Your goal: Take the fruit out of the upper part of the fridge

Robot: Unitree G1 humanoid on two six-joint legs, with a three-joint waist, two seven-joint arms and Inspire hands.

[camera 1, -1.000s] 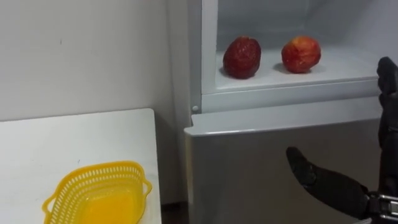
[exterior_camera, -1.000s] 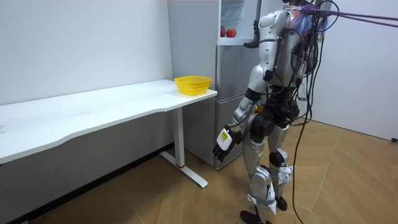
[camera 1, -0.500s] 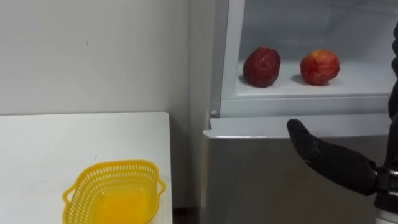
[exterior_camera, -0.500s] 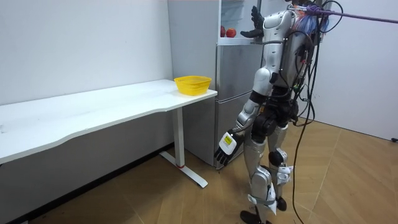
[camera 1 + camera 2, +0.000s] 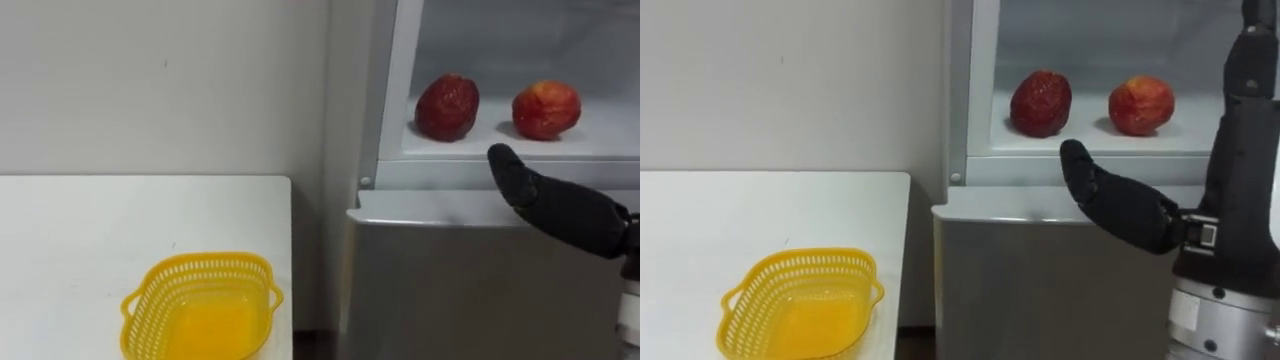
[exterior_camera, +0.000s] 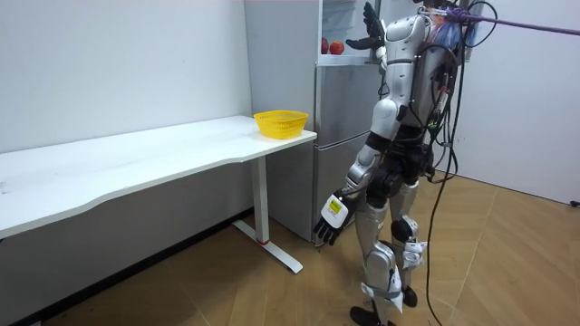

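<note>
1. Two red fruits sit on the white shelf (image 5: 600,143) of the open upper fridge compartment. A dark red apple (image 5: 446,106) is on the left and a lighter red apple (image 5: 545,109) on the right. They are near each other but not touching, and neither hand touches them.
2. The right hand (image 5: 1238,170) is raised in front of the compartment, near the shelf's front edge and right of the lighter apple. Its fingers (image 5: 1252,55) point straight up and its thumb (image 5: 1105,200) sticks out to the left, below the fruit. The hand is spread and holds nothing.
3. Below the shelf is the closed grey lower fridge door (image 5: 480,285).
4. Left of the fridge stands a white table (image 5: 100,225). A yellow plastic basket (image 5: 200,263) sits near its right end, with nothing in it.
5. In the room view the robot stands upright facing the fridge, just past the table's end. Its left hand (image 6: 330,218) hangs low by its thigh, fingers loose and holding nothing.
</note>
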